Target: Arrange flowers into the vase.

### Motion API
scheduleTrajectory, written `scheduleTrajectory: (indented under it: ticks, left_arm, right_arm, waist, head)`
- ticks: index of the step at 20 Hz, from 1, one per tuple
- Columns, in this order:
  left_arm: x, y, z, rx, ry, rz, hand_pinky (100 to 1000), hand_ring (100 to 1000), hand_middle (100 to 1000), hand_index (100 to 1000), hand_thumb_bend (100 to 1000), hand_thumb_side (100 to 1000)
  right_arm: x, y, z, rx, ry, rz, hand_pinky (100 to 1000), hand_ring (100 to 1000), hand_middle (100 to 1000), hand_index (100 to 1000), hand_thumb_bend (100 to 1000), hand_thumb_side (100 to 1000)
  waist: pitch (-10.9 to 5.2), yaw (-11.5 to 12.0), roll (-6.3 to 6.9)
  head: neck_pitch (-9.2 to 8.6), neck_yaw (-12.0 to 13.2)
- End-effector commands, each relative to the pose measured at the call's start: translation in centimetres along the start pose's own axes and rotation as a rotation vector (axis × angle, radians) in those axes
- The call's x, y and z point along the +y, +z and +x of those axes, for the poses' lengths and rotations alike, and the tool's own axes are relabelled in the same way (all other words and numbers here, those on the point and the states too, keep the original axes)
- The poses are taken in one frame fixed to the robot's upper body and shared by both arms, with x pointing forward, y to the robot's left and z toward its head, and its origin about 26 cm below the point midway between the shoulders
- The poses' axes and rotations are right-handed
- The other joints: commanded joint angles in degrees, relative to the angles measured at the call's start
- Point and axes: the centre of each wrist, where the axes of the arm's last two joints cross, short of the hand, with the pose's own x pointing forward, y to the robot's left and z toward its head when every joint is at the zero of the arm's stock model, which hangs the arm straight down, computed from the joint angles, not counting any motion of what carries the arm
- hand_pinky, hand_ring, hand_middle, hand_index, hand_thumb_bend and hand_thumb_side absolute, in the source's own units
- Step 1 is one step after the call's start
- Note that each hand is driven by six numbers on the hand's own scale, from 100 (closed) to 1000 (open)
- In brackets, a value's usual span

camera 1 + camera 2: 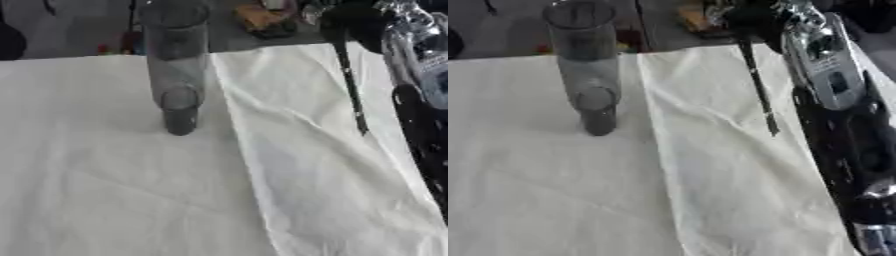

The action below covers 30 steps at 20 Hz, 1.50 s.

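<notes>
A tall clear glass vase (178,65) stands upright on the white cloth, left of the middle, with nothing in it. My right arm (824,65), silver and black, runs up the right side. Its dark hand (752,20) is at the far edge of the table, shut on a thin dark flower stem (759,90). The stem hangs down over the cloth, its lower tip well to the right of the vase and apart from it. The bloom is hidden among dark shapes at the hand. My left hand does not show.
The white cloth (105,190) has a raised fold (241,145) running from the vase's right side toward the near edge. Beyond the table lie an orange-yellow object (262,17), small red bits (118,48) and a dark shape (9,42) at the left edge.
</notes>
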Motion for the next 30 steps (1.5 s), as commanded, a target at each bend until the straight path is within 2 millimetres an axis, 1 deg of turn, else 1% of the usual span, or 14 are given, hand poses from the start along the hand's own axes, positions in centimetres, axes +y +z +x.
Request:
scheduleTrajectory:
  ticks: [1, 8, 13, 16, 21, 30]
  left_arm:
    - [-0.2, -0.3, 0.4, -0.015, 0.004, -0.017, 862, 806, 859, 918, 100, 832]
    - [-0.3, -0.3, 0.3, -0.008, 0.008, -0.024, 863, 807, 858, 918, 100, 832]
    - [-0.5, -0.4, 0.3, -0.009, 0.017, -0.033, 862, 807, 857, 919, 100, 831]
    - [-0.6, -0.5, 0.2, -0.008, 0.022, -0.040, 863, 807, 857, 919, 100, 831]
    - [-0.7, -0.7, 0.2, -0.011, 0.027, -0.051, 863, 807, 857, 919, 100, 830]
    - [-0.9, -0.9, 0.3, -0.014, 0.027, -0.074, 864, 808, 858, 920, 100, 831]
  right_arm:
    - [-1.3, 0.5, 2.8, -0.083, -0.017, -0.030, 100, 264, 147, 158, 100, 100]
    - [-2.0, 0.0, 5.9, -0.152, -0.095, -0.040, 100, 267, 142, 159, 100, 100]
    - [-2.1, -0.3, 8.0, -0.231, -0.145, -0.039, 100, 271, 139, 159, 100, 100]
    - [-2.3, -0.5, 9.4, -0.285, -0.176, -0.039, 100, 274, 137, 159, 100, 100]
    - [-2.4, -0.9, 10.9, -0.335, -0.201, -0.046, 100, 276, 134, 159, 100, 100]
    - [-2.9, -1.2, 13.7, -0.443, -0.226, -0.079, 100, 283, 134, 159, 100, 100]
  waist:
    - [-1.41, 0.3, -0.14]
    - [-1.32, 1.6, -0.62]
    - [-1.26, 2.8, -0.78]
    - [-1.18, 3.8, -1.04]
    - [-0.98, 5.5, -1.64]
    - [-0.16, 8.4, -2.98]
  head:
    - [-0.06, 0.0]
    - [-0.03, -0.3]
    - [-0.73, -0.9]
    - [-1.31, -1.5]
    - [-2.24, -2.8]
    - [-4.93, -5.7]
